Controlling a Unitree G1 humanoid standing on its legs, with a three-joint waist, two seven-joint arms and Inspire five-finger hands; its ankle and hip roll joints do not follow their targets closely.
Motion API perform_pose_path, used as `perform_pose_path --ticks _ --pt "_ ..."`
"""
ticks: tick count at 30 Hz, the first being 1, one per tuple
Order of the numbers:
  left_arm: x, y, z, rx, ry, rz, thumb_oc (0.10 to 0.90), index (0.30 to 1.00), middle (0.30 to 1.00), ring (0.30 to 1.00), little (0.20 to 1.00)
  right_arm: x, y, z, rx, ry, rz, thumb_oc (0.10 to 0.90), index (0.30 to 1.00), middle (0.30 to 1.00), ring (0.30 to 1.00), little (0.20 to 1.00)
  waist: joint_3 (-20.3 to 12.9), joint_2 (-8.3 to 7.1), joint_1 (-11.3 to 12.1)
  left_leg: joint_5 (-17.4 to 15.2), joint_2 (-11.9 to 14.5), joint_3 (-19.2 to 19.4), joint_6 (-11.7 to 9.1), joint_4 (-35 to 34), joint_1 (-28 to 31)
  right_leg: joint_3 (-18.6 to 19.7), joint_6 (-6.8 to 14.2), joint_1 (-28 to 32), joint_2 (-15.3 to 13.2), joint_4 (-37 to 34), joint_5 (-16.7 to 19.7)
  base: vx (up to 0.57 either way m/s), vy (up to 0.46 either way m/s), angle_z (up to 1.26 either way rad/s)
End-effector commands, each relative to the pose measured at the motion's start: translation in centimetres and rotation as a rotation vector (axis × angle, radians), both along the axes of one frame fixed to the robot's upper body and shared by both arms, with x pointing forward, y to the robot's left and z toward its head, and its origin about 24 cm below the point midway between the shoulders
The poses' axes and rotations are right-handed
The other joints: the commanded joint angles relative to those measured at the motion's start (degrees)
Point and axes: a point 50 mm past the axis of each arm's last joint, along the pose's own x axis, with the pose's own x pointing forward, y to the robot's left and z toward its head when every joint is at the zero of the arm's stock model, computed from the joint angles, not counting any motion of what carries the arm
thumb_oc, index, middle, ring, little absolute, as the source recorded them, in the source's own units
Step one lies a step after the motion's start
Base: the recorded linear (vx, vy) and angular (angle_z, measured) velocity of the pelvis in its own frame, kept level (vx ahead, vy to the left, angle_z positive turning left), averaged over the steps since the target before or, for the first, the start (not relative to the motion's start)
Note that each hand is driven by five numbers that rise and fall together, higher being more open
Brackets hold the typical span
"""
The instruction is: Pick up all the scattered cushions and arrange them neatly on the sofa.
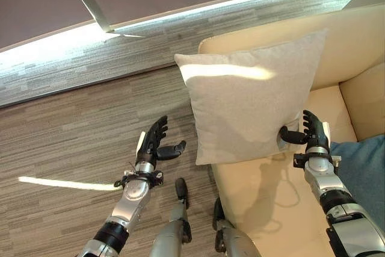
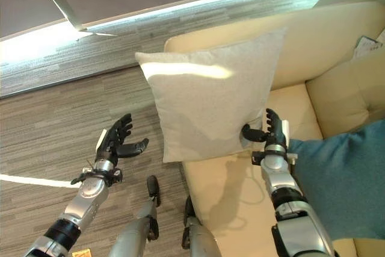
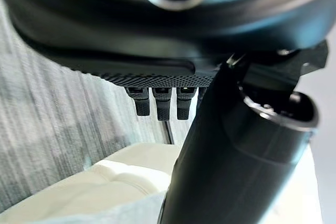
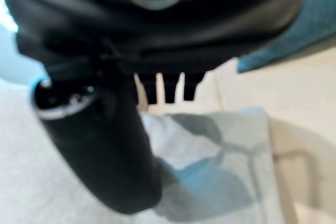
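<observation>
1. The left arm comes up from the lower left, forearm raised, wrist straight.
2. The left hand is held upright in the air with its fingers straight and spread a little, the thumb standing out to the side, nothing in its hold.
3. The right arm rises from the lower right, forearm nearly vertical.
4. The right hand is upright, its thumb stretched across the face of the pale cushion near the lower corner, fingers behind the edge, not yet pinching it.
</observation>
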Motion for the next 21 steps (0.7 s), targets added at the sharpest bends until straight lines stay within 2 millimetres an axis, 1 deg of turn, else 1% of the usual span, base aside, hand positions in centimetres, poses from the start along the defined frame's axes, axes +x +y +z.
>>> perform_pose_path --ticks 1,2,4,8,10,15,16,21 --pt "0.9 -1.1 2.9 -0.053 -0.175 -0.026 0.800 0.900 0.900 0.900 0.900 2.2 1.2 5.7 -0.031 -0.250 0.086 0.800 0.900 0.900 0.900 0.900 -1.76 -2.49 0.91 -5.80 3.83 0.76 -8.74 0.00 4.08 1.98 4.12 -5.79 -2.69 -9.36 11.70 0.01 -0.040 0.02" --pt "1.3 -1.6 3.1 -0.072 -0.176 -0.019 0.800 0.900 0.900 0.900 0.900 2.3 2.3 5.7 -0.040 -0.260 0.129 0.800 0.900 0.900 0.900 0.900 -1.85 -2.60 0.69 -5.71 3.94 0.64 -8.82 0.00 3.94 1.88 4.11 -5.95 -2.67 -9.36 11.79 0.00 0.000 0.00" --pt "1.6 -2.2 3.2 -0.104 -0.177 -0.014 0.800 0.900 0.900 0.900 0.900 2.4 3.4 5.7 -0.052 -0.274 0.171 0.800 0.900 0.900 0.900 0.900 -1.89 -2.81 0.43 -5.64 4.00 0.53 -8.90 0.00 3.77 1.84 4.06 -6.22 -2.59 -9.36 11.90 0.01 -0.037 0.01" --pt "2.4 -3.7 3.8 -0.153 -0.178 -0.029 0.800 0.900 0.900 0.900 0.900 2.6 4.8 6.0 -0.071 -0.297 0.221 0.800 0.900 0.900 0.900 0.900 -1.95 -3.42 -0.45 -5.54 4.11 0.34 -9.03 0.00 3.18 1.91 4.07 -7.05 -2.40 -9.36 12.06 0.00 -0.035 -0.05" --pt "3.0 -4.4 4.4 -0.155 -0.186 -0.045 0.800 0.900 0.900 0.900 0.900 2.7 5.5 6.2 -0.072 -0.309 0.239 0.800 0.900 0.900 0.900 0.900 -1.91 -3.68 -0.99 -5.52 4.19 0.42 -9.06 0.00 2.85 2.01 4.12 -7.49 -2.42 -9.36 12.20 0.00 -0.028 0.01" --pt "3.9 -5.6 4.7 -0.131 -0.173 -0.067 0.800 0.900 0.900 0.900 0.900 3.0 6.7 6.7 -0.063 -0.337 0.274 0.800 0.900 0.900 0.900 0.900 -1.65 -3.92 -1.81 -5.51 4.28 0.65 -9.13 0.00 2.48 2.39 4.17 -8.13 -2.40 -9.36 12.45 -0.01 -0.008 0.00" --pt "4.3 -6.0 4.8 -0.133 -0.166 -0.071 0.800 0.900 0.900 0.900 0.900 3.3 7.6 7.2 -0.055 -0.356 0.295 0.800 0.900 0.900 0.900 0.900 -1.45 -3.97 -2.17 -5.53 4.35 0.84 -9.09 0.00 2.24 2.57 4.29 -8.52 -2.44 -9.36 12.66 -0.02 0.005 -0.11" --pt "5.4 -7.1 5.3 -0.119 -0.149 -0.088 0.800 0.900 0.900 0.900 0.900 3.9 9.6 8.8 -0.026 -0.426 0.343 0.800 0.900 0.900 0.900 0.900 -1.23 -3.96 -3.23 -5.54 4.35 1.36 -8.99 0.00 1.58 3.16 4.40 -9.74 -2.41 -9.36 13.14 -0.01 0.013 -0.09"
